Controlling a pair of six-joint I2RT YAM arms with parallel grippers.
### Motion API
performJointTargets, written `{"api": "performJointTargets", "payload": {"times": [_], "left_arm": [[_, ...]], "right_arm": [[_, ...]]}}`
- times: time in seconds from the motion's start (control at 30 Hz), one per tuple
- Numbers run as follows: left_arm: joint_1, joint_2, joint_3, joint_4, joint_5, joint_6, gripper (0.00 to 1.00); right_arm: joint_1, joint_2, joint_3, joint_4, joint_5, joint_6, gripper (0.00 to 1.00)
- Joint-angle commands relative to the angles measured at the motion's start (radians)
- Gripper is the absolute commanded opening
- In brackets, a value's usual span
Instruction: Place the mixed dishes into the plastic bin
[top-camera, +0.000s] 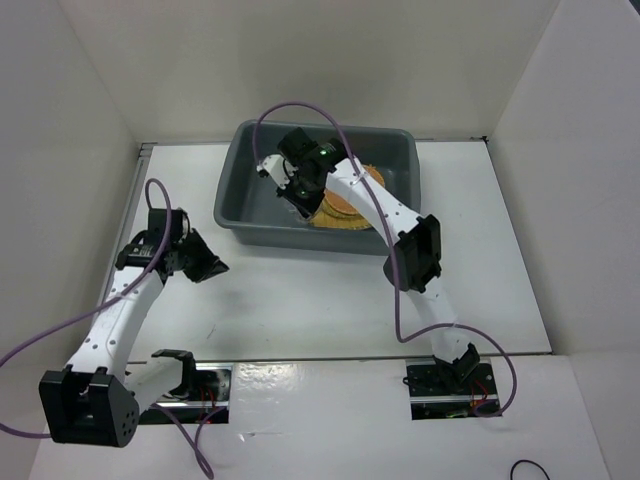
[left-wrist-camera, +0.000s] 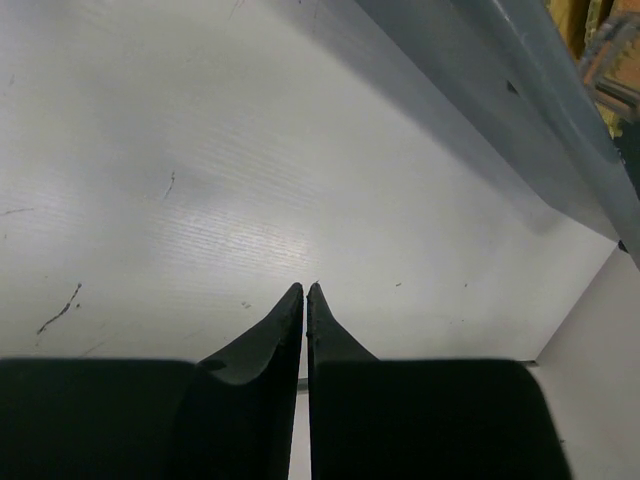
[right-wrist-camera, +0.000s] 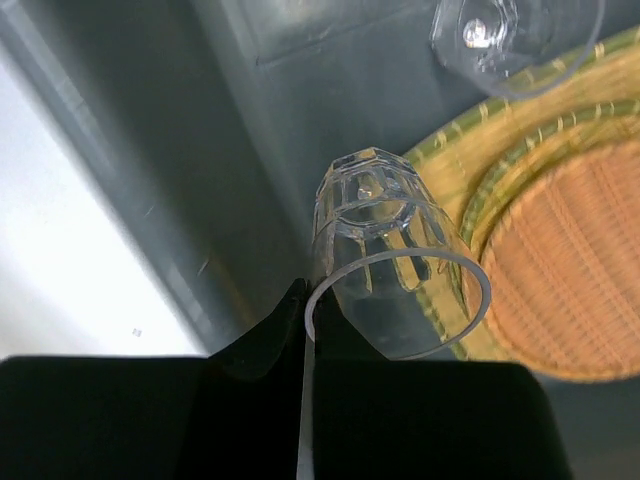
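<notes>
The grey plastic bin (top-camera: 235, 205) stands at the back middle of the table. My right gripper (right-wrist-camera: 308, 300) reaches down into it and is shut on the rim of a clear plastic cup (right-wrist-camera: 385, 260), which hangs tilted above the bin floor, close to the front wall. Below it lie an orange woven disc (right-wrist-camera: 570, 280) on top of a yellow woven disc (right-wrist-camera: 450, 170), and a second clear cup (right-wrist-camera: 510, 40) lies beside them. My left gripper (left-wrist-camera: 305, 290) hovers low over the bare table left of the bin (left-wrist-camera: 480, 110), shut with nothing in it.
White walls (top-camera: 70, 150) enclose the table on the left, back and right. The right arm's purple cable (top-camera: 300, 108) loops above the bin. The bin's front wall (top-camera: 290, 238) stands between the two grippers.
</notes>
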Motion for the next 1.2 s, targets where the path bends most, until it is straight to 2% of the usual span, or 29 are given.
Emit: {"api": "performJointTargets", "payload": {"times": [0.0,0.27,0.4,0.47,0.7,0.73,0.9,1.0,1.03,1.1,1.13,1.17], "left_arm": [[0.006,-0.044,-0.008,-0.036,-0.028,-0.030,0.10],[0.006,-0.054,-0.008,-0.070,-0.037,-0.020,0.10],[0.015,-0.045,0.001,-0.079,-0.037,-0.011,0.11],[0.015,-0.044,0.001,-0.079,-0.037,-0.011,0.11],[0.015,-0.044,0.001,-0.070,-0.037,-0.011,0.12],[0.015,-0.044,0.001,-0.070,-0.037,-0.011,0.12],[0.015,-0.044,-0.008,-0.059,-0.037,-0.002,0.12],[0.015,-0.044,0.039,-0.068,-0.066,0.007,0.12],[0.015,-0.055,0.052,-0.068,-0.076,0.021,0.12],[0.015,-0.064,0.085,-0.068,-0.103,0.030,0.14],[0.015,-0.075,0.096,-0.059,-0.103,0.042,0.15],[0.015,-0.075,0.107,-0.059,-0.114,0.043,0.18]], "right_arm": [[-0.012,0.087,0.101,-0.025,-0.049,-0.011,0.00],[0.028,0.303,0.406,-0.063,-0.038,-0.020,0.00],[0.039,0.346,0.449,-0.063,0.020,-0.008,0.00],[0.048,0.346,0.449,-0.063,0.031,-0.008,0.03],[0.048,0.345,0.509,-0.063,0.060,0.029,0.29],[0.048,0.345,0.532,-0.063,0.069,0.029,0.35],[0.048,0.251,0.572,-0.063,0.118,0.066,0.45],[0.048,0.182,0.729,-0.054,0.277,0.133,0.49],[0.048,0.161,0.730,-0.042,0.406,0.149,0.54],[0.048,0.115,0.730,-0.051,0.486,0.167,0.65],[0.025,0.071,0.730,-0.061,0.522,0.167,0.75],[0.014,0.038,0.730,-0.062,0.522,0.176,0.79]]}}
